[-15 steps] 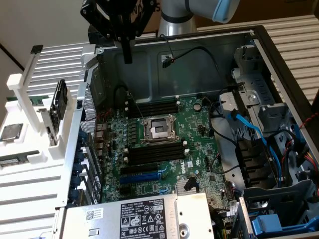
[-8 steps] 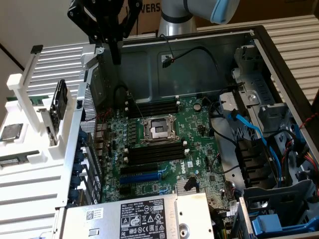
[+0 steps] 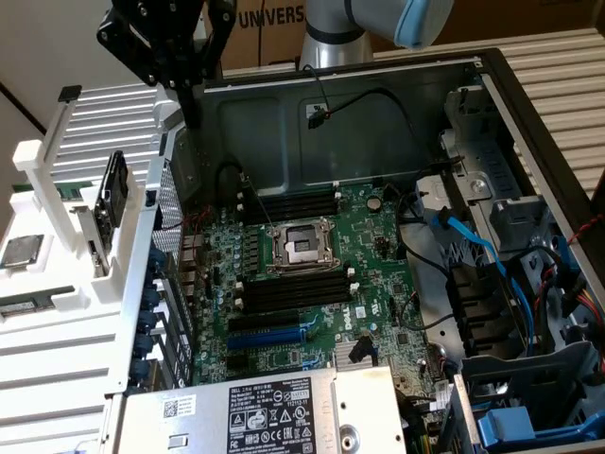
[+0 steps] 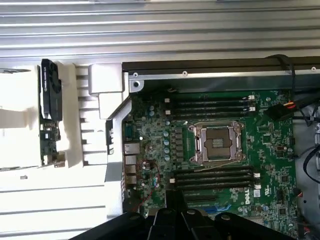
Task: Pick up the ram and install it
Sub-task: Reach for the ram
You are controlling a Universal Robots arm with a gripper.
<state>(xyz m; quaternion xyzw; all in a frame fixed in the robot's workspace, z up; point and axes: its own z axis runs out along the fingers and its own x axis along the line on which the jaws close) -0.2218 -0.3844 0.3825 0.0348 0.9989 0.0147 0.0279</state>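
Exterior view: an open computer case (image 3: 529,104) lies on its side with the motherboard (image 3: 378,284) facing up. The processor socket (image 3: 302,248) sits mid-board. A bank of black memory slots (image 3: 293,203) lies on its far side and a second bank (image 3: 293,291) on its near side. A blue expansion slot (image 3: 274,333) runs just nearer than the second bank. A power supply (image 3: 255,411) with a printed label occupies the case's near edge.

A white rack (image 3: 38,151) stands against the case's wall on the exterior view's left. A black card (image 3: 113,194) stands upright in the rack, close to that wall. A square silvery chip (image 3: 19,251) rests near the rack's outer edge. The ram (image 3: 33,304) lies flat in a groove just nearer than the chip, also at the rack's outer edge. It is well apart from the memory slots and is not yet installed.

The gripper (image 3: 190,118) hangs over the case's edge that adjoins the rack, toward the far corner. Its fingers are clenched together and point downward, with nothing seen between them. It is well apart from the ram.

Wrist view: the clenched gripper (image 4: 175,200) appears over the motherboard's port side, beside the nearer slot bank. The black card (image 4: 50,90) stands in the white rack alongside the case.
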